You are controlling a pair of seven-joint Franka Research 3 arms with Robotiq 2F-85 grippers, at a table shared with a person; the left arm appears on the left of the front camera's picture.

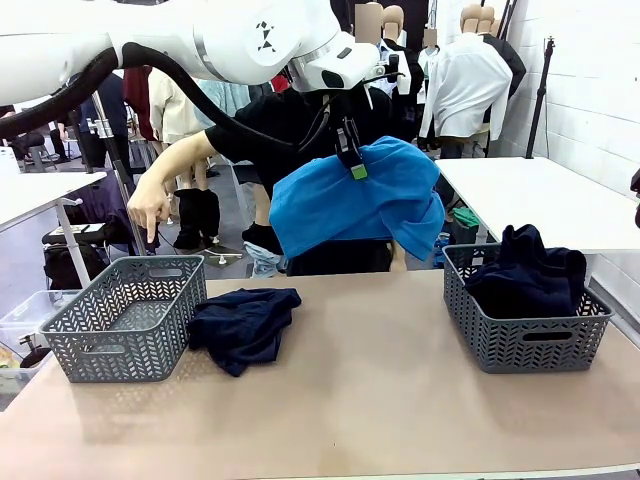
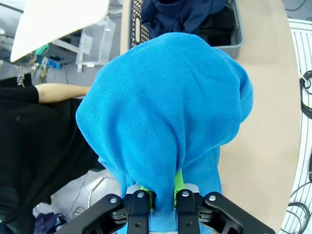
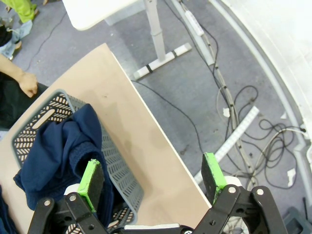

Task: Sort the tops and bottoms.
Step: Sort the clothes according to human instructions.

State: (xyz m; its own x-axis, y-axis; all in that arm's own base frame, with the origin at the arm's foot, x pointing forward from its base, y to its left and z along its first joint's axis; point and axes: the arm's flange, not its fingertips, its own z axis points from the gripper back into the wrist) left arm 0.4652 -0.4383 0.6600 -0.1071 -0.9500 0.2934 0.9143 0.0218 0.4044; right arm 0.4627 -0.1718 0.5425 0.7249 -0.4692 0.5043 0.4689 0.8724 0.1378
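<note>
As the left end effector [image 1: 353,165] hangs high over the desk [image 1: 380,400], it's clamped on the blue top [image 1: 350,205], which drapes just below its fingers. Carry step, I'd say. Well below and to its left, the person's hand [image 1: 150,208] points into the left basket [image 1: 125,325], and the dark garment [image 1: 245,325] lies beside that. Next up: swing across, lower, let go there. The right end effector [image 3: 151,178] gapes wide, holding nothing, off to the right of the right basket [image 3: 117,163].
</note>
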